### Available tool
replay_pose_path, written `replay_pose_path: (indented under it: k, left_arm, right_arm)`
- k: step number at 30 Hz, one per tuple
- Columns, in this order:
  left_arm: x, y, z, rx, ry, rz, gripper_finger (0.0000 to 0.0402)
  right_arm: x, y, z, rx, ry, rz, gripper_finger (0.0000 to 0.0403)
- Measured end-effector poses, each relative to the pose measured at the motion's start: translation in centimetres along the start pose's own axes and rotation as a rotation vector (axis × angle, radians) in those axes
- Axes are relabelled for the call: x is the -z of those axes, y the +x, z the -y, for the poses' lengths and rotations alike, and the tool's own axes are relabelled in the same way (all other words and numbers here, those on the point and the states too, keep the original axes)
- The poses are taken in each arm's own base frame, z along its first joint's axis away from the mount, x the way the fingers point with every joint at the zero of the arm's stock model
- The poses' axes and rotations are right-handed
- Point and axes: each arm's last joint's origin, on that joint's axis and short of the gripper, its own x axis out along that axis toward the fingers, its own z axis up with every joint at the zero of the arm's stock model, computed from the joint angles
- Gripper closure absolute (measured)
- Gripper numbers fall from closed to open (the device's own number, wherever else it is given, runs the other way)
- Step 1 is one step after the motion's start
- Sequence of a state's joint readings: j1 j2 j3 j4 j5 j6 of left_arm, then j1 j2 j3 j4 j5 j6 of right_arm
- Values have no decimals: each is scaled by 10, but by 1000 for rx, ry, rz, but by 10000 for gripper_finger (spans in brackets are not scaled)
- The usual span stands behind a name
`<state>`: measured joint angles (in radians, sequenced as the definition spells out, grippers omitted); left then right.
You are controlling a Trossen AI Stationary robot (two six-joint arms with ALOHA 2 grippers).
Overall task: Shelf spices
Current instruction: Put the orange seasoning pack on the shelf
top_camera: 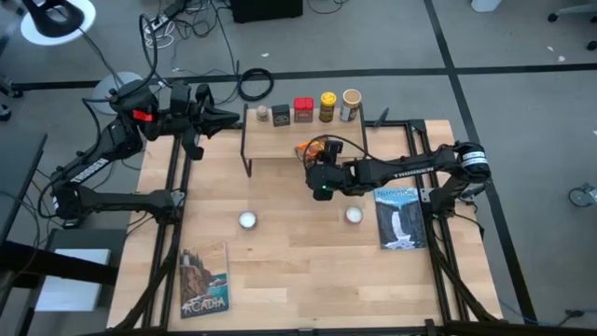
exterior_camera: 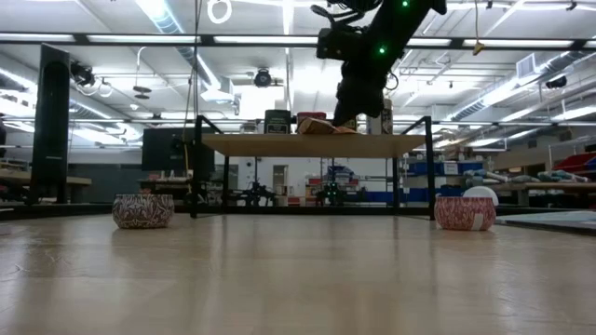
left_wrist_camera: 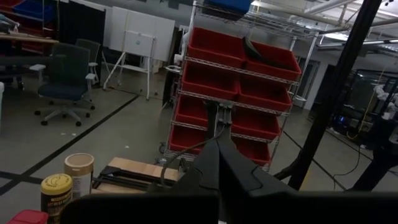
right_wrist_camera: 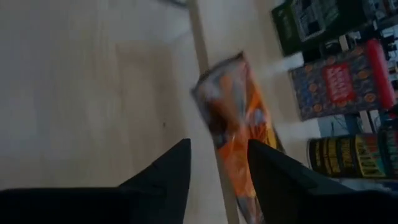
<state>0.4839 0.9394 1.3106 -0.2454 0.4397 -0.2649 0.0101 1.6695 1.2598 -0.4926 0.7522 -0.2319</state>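
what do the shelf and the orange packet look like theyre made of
Shelf: pale wooden plank top with visible grain and a matt finish, on thin black legs that look like metal rod. Orange packet: probably plastic or foil film, since it lies crinkled and its surface catches the light with a slight gloss.

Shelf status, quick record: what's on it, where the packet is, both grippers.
shelf: five containers in a row at its back edge
row: small pale-capped jar, dark tin, red tin, yellow-lidded jar, tan cylindrical jar
orange packet: lying across the shelf's front edge
right gripper: open, above packet
left gripper: shut, at shelf's left rear
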Motion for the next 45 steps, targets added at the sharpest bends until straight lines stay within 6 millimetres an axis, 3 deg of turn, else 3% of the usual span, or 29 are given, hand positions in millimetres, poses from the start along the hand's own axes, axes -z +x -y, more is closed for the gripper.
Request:
replay_pose_path:
  k: [20, 34, 45]
  left_arm:
    - [0, 0, 0, 0, 2, 3, 398]
    - [0, 0, 0, -2, 9, -2, 398]
    - [1, 0, 0, -5, 6, -10, 398]
  right_arm:
    - [4, 37, -20, 130, -60, -91, 261]
    - [-8, 34, -24, 121, -85, -2, 384]
    - [-10, 36, -22, 128, -65, 11, 401]
